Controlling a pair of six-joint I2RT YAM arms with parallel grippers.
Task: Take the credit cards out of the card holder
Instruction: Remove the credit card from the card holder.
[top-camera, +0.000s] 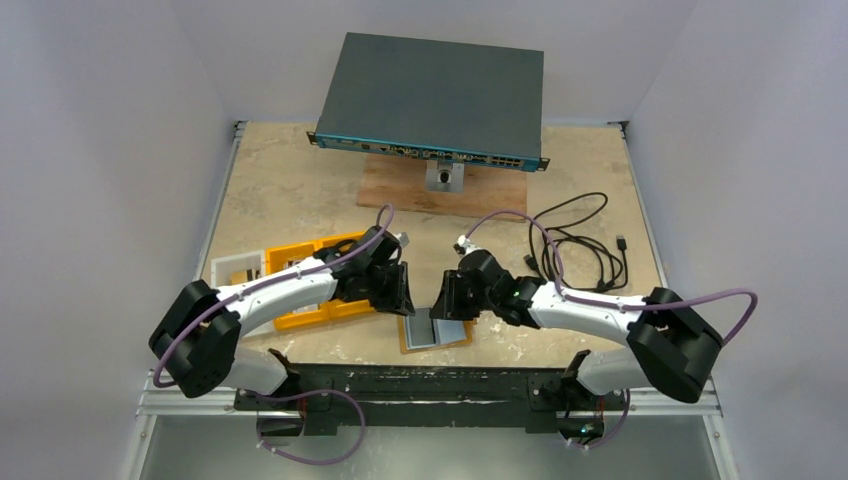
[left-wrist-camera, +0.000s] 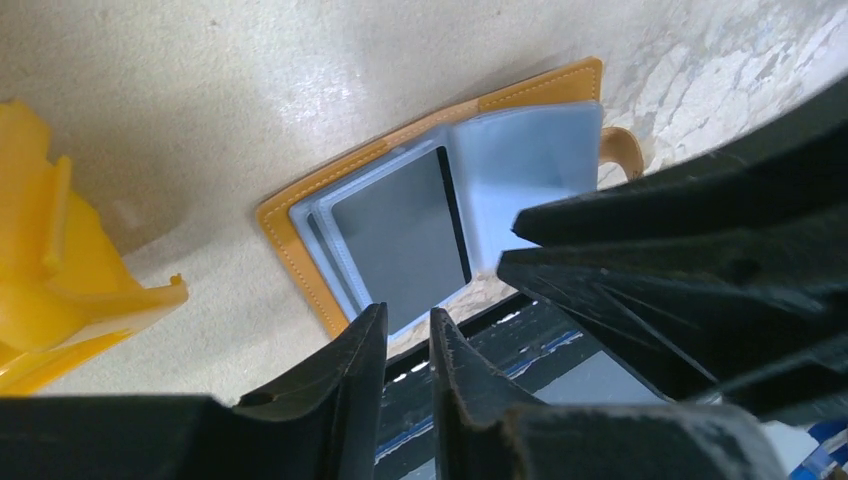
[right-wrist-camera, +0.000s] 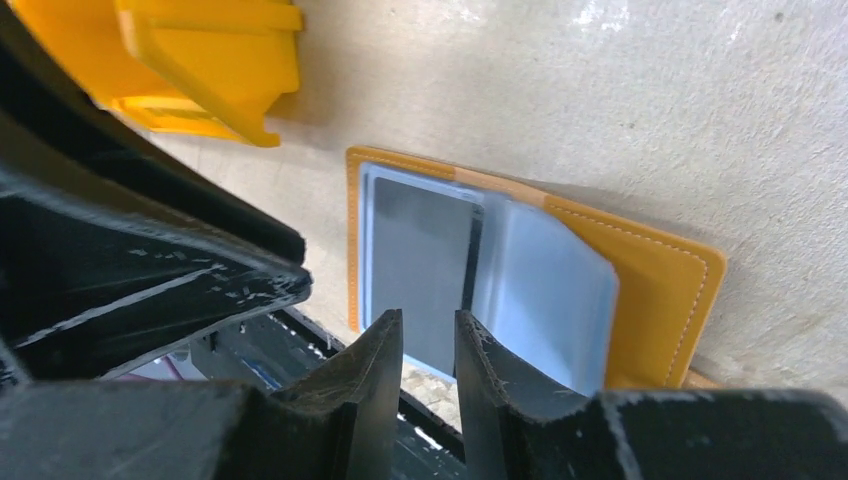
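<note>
Left of the card holder (left-wrist-camera: 290, 228) a yellow tray (left-wrist-camera: 60, 300) is cut off. The left gripper (left-wrist-camera: 405, 318) is above the holder's far edge, jaws nearly together; I cannot tell if they grip anything. The holder lies open on the worktop (left-wrist-camera: 200, 80), one grey credit card (left-wrist-camera: 400, 235) inside its clear sleeve (left-wrist-camera: 320, 228). The right gripper (right-wrist-camera: 428, 320), above the same edge: jaws likewise narrow, grip unclear.
</note>
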